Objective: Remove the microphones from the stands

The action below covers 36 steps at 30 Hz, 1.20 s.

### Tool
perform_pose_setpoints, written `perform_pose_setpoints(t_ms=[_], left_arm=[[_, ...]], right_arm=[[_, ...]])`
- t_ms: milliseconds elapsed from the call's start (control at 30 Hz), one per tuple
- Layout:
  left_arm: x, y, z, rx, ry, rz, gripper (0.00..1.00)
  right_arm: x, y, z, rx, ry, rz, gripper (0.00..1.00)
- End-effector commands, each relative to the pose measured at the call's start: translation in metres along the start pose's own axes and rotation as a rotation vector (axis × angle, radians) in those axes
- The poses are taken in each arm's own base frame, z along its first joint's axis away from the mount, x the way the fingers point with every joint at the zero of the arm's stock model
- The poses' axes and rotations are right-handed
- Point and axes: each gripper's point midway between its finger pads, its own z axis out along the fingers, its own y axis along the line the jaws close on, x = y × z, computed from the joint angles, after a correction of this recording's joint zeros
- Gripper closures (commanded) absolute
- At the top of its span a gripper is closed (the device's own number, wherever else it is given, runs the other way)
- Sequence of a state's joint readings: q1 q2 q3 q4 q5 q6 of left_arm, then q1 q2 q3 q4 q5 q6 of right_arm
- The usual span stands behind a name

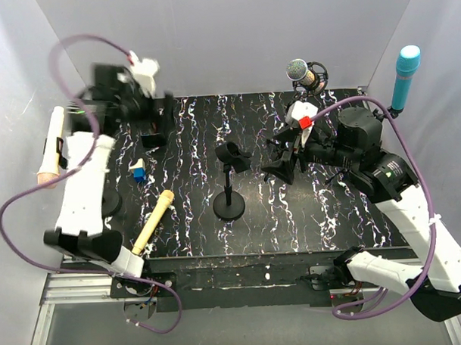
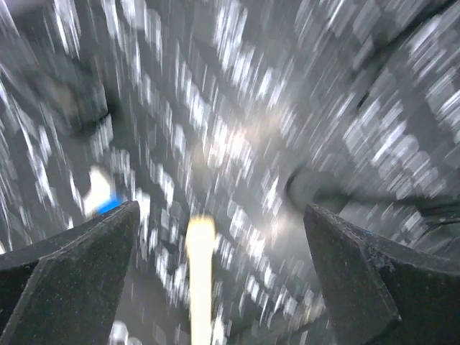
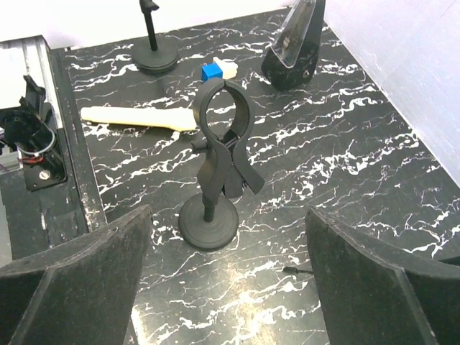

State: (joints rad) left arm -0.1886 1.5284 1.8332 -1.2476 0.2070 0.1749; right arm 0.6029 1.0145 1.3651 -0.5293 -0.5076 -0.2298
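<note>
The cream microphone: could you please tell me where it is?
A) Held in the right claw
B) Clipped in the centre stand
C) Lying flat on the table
C: the cream microphone lies flat on the table, left of the centre stand, whose clip is empty.

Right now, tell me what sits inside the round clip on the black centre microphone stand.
Nothing: the black round clip is empty, with only black marbled tabletop showing through. No part of its inside is covered.
</note>
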Motion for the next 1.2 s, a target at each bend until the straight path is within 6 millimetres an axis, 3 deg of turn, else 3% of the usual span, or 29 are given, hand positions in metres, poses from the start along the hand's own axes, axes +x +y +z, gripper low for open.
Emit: perform_pose_setpoints(t_ms=[0,67,100,200,333,400,433,500,567,633,667,733,800,900,1033,1167], left_arm=[[-0.118,-0.093,-0.210,0.314,-0.652,-0.015,0.02],[-0.144,-0.107,-0.271,0.367,-0.863,-0.069,0.02],[-0.148,-0.112,-0.288,0.393,-0.910,-0.041,0.02],[-0.150,-0.086,-0.288,0.265,-0.933,-0.189,0.02],[-0.180,-0.094,-0.339,0.283,-1.180,-0.068,0.02],[-0.177,-0.105,-0.334,0.325,-1.162,0.024,0.02],[-0.168,-0.112,-0.320,0.360,-1.110,0.077,0.02],[-0.155,-0.105,-0.297,0.330,-1.043,0.055,0.02],[-0.163,-0.100,-0.315,0.310,-1.105,-0.022,0.02],[-0.175,-0.104,-0.332,0.320,-1.147,0.018,0.02],[-0.171,-0.108,-0.321,0.330,-1.105,0.080,0.02],[-0.144,-0.098,-0.258,0.301,-0.909,0.141,0.02],[-0.096,-0.084,-0.196,0.250,-0.708,0.208,0.02],[-0.037,-0.069,-0.141,0.201,-0.511,0.247,0.02],[0.011,-0.065,-0.103,0.212,-0.357,0.197,0.02],[0.043,-0.062,-0.078,0.219,-0.263,0.173,0.02]], right_arm=[[-0.004,-0.009,-0.002,0.035,0.026,-0.002,0.07],[-0.004,-0.013,0.001,0.042,0.040,-0.004,0.07],[-0.004,-0.016,0.003,0.043,0.048,-0.007,0.07],[-0.005,-0.022,0.007,0.052,0.067,-0.008,0.07],[-0.003,-0.022,0.010,0.038,0.089,0.002,0.07],[0.000,-0.018,0.009,0.020,0.098,0.005,0.07],[-0.001,-0.016,0.008,0.014,0.098,0.003,0.07],[-0.004,-0.013,0.004,0.010,0.086,-0.003,0.07],[-0.007,-0.009,0.001,-0.003,0.076,-0.015,0.07],[-0.006,-0.007,0.000,-0.014,0.075,-0.023,0.07],[-0.006,-0.005,-0.001,-0.023,0.069,-0.028,0.07],[-0.004,0.002,0.001,-0.066,0.061,-0.045,0.07],[-0.005,0.003,0.005,-0.086,0.039,-0.055,0.07],[-0.009,0.001,0.016,-0.105,0.010,-0.050,0.07],[-0.012,-0.002,0.037,-0.149,-0.018,-0.031,0.08],[-0.016,-0.006,0.057,-0.174,-0.043,0.010,0.08]])
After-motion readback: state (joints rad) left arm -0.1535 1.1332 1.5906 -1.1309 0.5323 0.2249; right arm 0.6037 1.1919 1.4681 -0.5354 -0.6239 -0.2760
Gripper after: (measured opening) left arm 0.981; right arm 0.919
